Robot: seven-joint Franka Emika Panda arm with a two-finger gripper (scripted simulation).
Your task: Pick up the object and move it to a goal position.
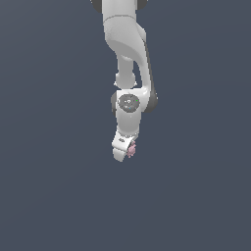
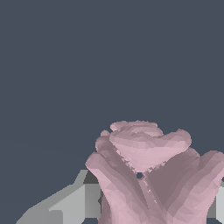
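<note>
Pink object [image 1: 131,149] at gripper [image 1: 122,153] tip, between grey fingers [image 2: 65,205].

You see only a plain dark slate-blue backdrop [image 1: 49,147] behind everything; it is flat, even in tone, and fills both views alike.

Obj [image 1: 131,148] btwn pincer [image 1: 123,153] fingers – at arm's [image 1: 128,44] lower end.
</note>
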